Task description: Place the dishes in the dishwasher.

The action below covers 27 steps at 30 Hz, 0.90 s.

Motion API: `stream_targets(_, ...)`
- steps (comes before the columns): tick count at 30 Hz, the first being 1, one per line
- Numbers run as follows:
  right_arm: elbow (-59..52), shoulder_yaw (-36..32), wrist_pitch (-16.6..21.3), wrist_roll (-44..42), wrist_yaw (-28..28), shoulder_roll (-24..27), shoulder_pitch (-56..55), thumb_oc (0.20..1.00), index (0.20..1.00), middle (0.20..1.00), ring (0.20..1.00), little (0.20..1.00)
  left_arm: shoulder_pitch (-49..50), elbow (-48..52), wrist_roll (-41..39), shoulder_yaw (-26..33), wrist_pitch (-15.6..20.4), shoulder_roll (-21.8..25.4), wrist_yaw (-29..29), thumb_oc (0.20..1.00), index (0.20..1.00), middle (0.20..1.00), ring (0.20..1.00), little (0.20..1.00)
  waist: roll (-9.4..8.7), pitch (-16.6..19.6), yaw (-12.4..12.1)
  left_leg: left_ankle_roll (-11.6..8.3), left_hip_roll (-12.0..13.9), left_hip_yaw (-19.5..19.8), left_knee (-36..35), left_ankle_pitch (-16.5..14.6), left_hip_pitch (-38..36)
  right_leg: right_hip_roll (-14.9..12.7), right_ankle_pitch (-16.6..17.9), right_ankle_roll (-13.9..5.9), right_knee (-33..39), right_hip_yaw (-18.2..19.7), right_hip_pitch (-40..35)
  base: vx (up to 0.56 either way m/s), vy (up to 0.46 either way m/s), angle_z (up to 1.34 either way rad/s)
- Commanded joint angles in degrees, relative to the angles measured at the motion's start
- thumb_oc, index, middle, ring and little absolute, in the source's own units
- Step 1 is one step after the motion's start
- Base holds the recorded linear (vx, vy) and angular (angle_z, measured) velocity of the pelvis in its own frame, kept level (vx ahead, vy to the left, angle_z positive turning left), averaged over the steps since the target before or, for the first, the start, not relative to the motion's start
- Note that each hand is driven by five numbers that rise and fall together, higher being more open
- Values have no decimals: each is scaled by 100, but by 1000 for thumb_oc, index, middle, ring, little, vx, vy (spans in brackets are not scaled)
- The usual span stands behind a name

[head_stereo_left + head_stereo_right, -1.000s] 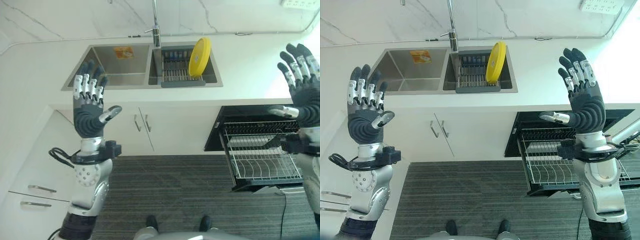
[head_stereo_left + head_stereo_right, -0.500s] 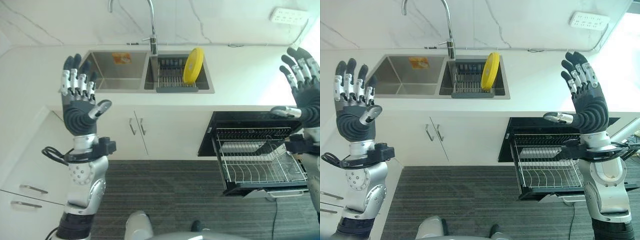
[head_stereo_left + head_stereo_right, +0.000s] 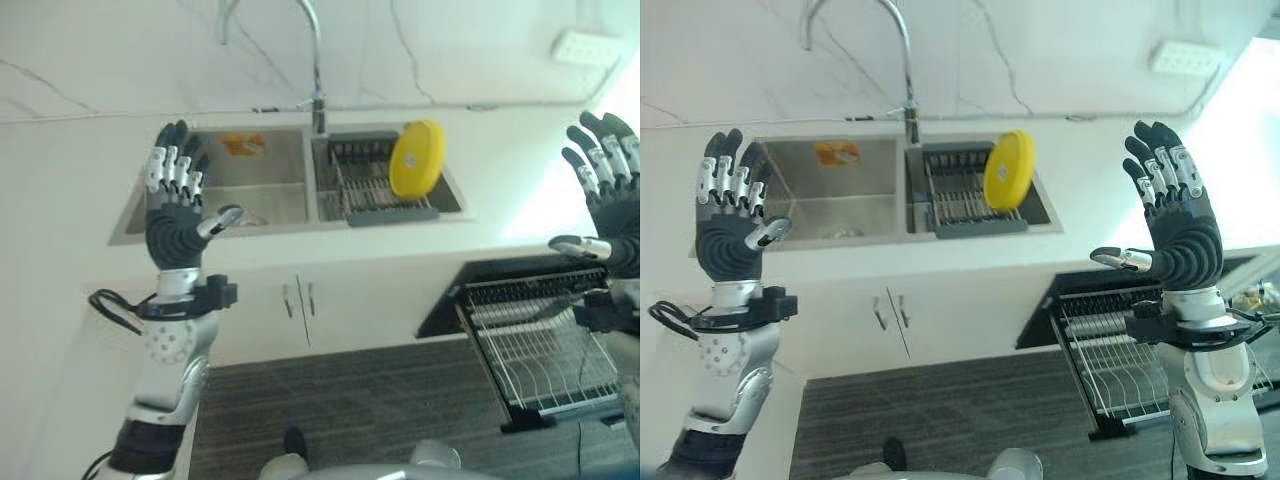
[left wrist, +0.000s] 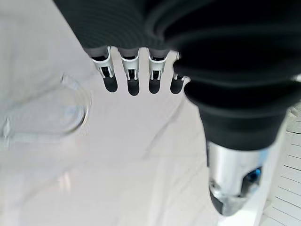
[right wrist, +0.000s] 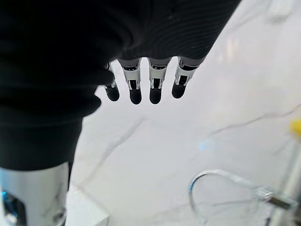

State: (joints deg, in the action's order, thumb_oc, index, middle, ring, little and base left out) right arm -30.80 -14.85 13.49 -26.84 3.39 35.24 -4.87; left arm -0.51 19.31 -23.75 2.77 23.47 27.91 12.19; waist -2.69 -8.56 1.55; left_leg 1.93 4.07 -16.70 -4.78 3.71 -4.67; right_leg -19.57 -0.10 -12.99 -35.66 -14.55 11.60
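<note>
A yellow plate (image 3: 417, 159) stands on edge in a dish rack (image 3: 375, 190) inside the right basin of the steel sink (image 3: 250, 205). The dishwasher (image 3: 530, 330) is open at lower right, its wire rack (image 3: 555, 355) pulled out with nothing on it. My left hand (image 3: 178, 215) is raised in front of the left basin, fingers straight, holding nothing. My right hand (image 3: 1175, 225) is held up over the dishwasher, fingers spread and straight (image 5: 136, 89), empty too. Both hands are well short of the plate.
A tall curved tap (image 3: 902, 60) rises behind the sink against a marble wall. A wall socket (image 3: 1185, 57) sits at upper right. White cabinet doors (image 3: 300, 300) lie under the counter (image 3: 60, 190), above dark floor (image 3: 380, 410).
The view has shifted and tilted as the camera moved, so the sink and dishwasher sit differently in the picture. Both hands stay raised and open as before.
</note>
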Motion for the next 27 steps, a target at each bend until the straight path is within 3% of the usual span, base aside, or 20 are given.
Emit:
stream_targets(1, 169, -195, 172, 66, -57, 273, 390, 1000, 1000, 1000, 1000, 1000, -108, 456, 85, -1, -62, 6, -54, 1000, 1000, 1000, 1000, 1000, 157, 218, -22, -565, 290, 111, -22, -22, 108, 472, -37, 183, 1937, -479, -850, 158, -108, -4)
stream_targets(3, 195, -22, 134, 189, -131, 208, 544, 1000, 1000, 1000, 1000, 1000, -203, 449, 303, -127, -133, -67, 163, 1000, 1000, 1000, 1000, 1000, 113, 219, -51, -638, 364, -17, -22, -106, 64, 472, 334, 200, 3106, -712, -1072, 132, -133, 2)
stream_targets(6, 201, 215, 246, 254, -124, 56, 640, 1000, 1000, 1000, 1000, 1000, -233, 406, 788, -217, -141, -117, 519, 1000, 1000, 1000, 1000, 1000, 87, 188, -32, -652, 444, -126, -22, -209, 0, 418, 701, 134, 3554, -655, -1084, 83, -149, -18)
stream_targets(11, 364, 319, 296, 188, -210, 184, 786, 1000, 1000, 1000, 1000, 1000, -326, 210, 1225, -312, -30, -45, 761, 1000, 1000, 1000, 1000, 1000, 95, 319, -99, -702, 552, -160, -22, -187, 3, 498, 649, 72, 4036, -736, -1389, 71, -133, -15)
stream_targets(18, 347, 304, -109, 302, -406, 151, 854, 1000, 1000, 1000, 1000, 1000, -148, 313, 1183, -127, 28, -45, 602, 1000, 1000, 1000, 1000, 1000, 126, 430, -210, -818, 693, -171, -22, -179, -48, 527, 528, 95, 4066, -846, -1527, 59, -82, -4)
stream_targets(22, 358, 193, -157, 182, -422, 143, 777, 1000, 1000, 1000, 1000, 1000, -61, 319, 1202, -46, 100, -33, 568, 1000, 1000, 1000, 1000, 1000, 151, 451, -187, -858, 742, -176, -22, -165, -44, 555, 502, 112, 4066, -838, -1532, 26, -38, 3)
stream_targets(27, 490, 132, -589, 292, -619, 182, 760, 1000, 1000, 1000, 1000, 1000, -66, 256, 1154, -52, 160, 11, 569, 1000, 1000, 1000, 1000, 1000, 170, 462, -154, -898, 781, -194, -22, -143, -54, 576, 470, 135, 4066, -844, -1569, 4, -7, 0)
